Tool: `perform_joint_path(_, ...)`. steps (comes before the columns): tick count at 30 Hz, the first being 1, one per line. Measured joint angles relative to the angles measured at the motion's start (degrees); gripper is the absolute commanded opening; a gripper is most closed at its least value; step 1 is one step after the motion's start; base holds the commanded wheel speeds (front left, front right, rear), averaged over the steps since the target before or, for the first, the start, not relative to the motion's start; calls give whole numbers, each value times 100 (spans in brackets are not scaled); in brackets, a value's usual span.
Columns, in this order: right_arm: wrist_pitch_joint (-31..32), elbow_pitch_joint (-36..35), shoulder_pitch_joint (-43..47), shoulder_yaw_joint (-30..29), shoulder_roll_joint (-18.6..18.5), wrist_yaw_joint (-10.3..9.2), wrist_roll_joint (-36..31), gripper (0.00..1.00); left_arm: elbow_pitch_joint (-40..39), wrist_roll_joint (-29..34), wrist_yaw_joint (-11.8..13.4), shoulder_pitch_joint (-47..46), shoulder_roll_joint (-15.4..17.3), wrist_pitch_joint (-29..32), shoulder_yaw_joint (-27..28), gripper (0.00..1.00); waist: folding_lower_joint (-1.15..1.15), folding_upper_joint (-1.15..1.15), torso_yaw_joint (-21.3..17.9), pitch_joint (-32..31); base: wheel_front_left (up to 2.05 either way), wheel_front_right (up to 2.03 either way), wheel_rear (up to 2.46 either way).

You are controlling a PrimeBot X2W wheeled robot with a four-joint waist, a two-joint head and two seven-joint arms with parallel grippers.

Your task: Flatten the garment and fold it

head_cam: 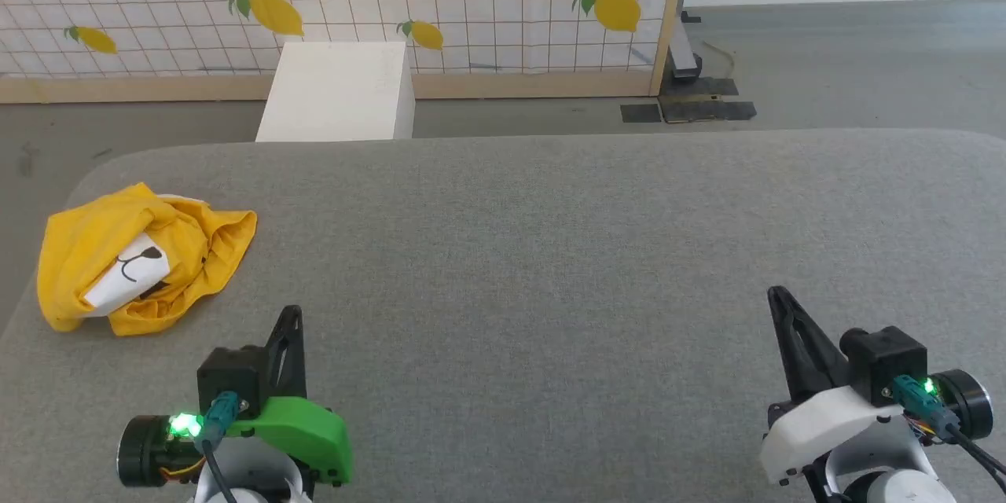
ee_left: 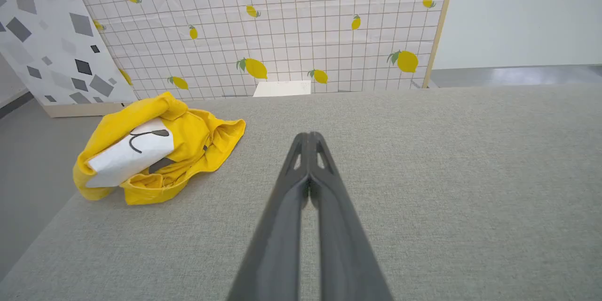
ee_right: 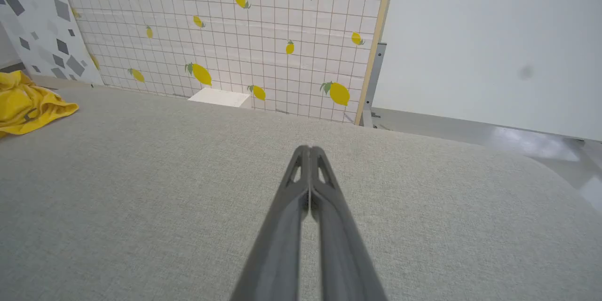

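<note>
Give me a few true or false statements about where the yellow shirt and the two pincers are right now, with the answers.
1. The bright yellow cotton T-shirt lies bunched up near the left end of the grey fabric-covered table. True.
2. The left pincer grips the T-shirt. False: it is shut on nothing and apart from the shirt.
3. The right pincer is shut and empty. True.
4. The T-shirt is spread flat with its sleeves out. False: it is a crumpled heap.
5. A white rectangular box stands on the table. False: it stands on the grey floor beyond the table's far edge.
</note>
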Motion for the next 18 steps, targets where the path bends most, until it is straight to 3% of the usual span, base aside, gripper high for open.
perform_joint_path(9,0,0,0,-1,0,0,0,0,0,0,0,0,0,0,0,0,0,0,0,0,0,0,0)
perform_joint_path(10,0,1,1,-1,0,1,-1,100,-1,-1,-1,1,1,0,-1,100,0,0,0,0,0,0,0)
perform_joint_path(18,0,9,3,-11,0,1,-1,100,-2,-33,-3,7,1,-2,-10,100,0,0,0,2,0,0,0)
